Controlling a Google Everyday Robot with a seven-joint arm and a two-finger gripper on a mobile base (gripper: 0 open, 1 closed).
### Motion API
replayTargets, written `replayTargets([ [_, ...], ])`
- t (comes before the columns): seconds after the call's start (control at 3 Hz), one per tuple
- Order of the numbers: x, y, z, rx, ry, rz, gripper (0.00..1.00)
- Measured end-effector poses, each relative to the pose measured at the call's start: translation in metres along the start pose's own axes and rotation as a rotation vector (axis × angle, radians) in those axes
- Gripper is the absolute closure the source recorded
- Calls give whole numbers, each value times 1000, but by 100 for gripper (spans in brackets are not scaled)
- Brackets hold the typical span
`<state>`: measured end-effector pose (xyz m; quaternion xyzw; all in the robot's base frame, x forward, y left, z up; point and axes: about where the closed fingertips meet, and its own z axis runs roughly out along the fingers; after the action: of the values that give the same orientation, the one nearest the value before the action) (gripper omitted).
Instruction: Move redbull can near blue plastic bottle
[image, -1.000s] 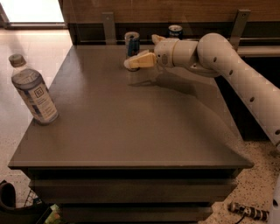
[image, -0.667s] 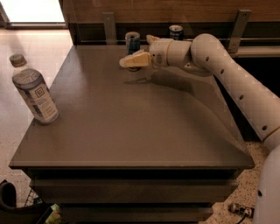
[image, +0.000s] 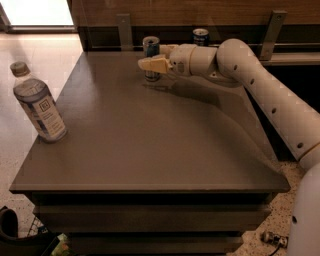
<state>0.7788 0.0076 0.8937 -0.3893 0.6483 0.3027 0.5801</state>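
The redbull can (image: 150, 46), slim with a silver top, stands upright at the far middle of the table (image: 150, 145). My gripper (image: 148, 63) has reached it from the right. It is open, and the near tan finger (image: 156, 64) crosses in front of the can's middle and hides it. The blue plastic bottle (image: 38, 106), clear with a grey-tan cap and a white-and-blue label, stands upright at the table's left edge, far from the can.
A second, darker can (image: 201, 36) stands at the table's far edge, behind my arm (image: 250, 75). A wooden wall with metal brackets runs behind the table. The floor lies to the left and right of the table.
My gripper has moved left and farther back, but only a little; it was already at the can. The can and the bottle have not moved.
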Motion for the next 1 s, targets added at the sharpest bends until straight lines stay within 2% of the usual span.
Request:
replayTargets([
  [0.33, 0, 2, 3, -5, 0, 0, 61],
  [0.67, 0, 4, 6, -10, 0, 1, 91],
  [1.0, 0, 6, 8, -14, -1, 1, 100],
])
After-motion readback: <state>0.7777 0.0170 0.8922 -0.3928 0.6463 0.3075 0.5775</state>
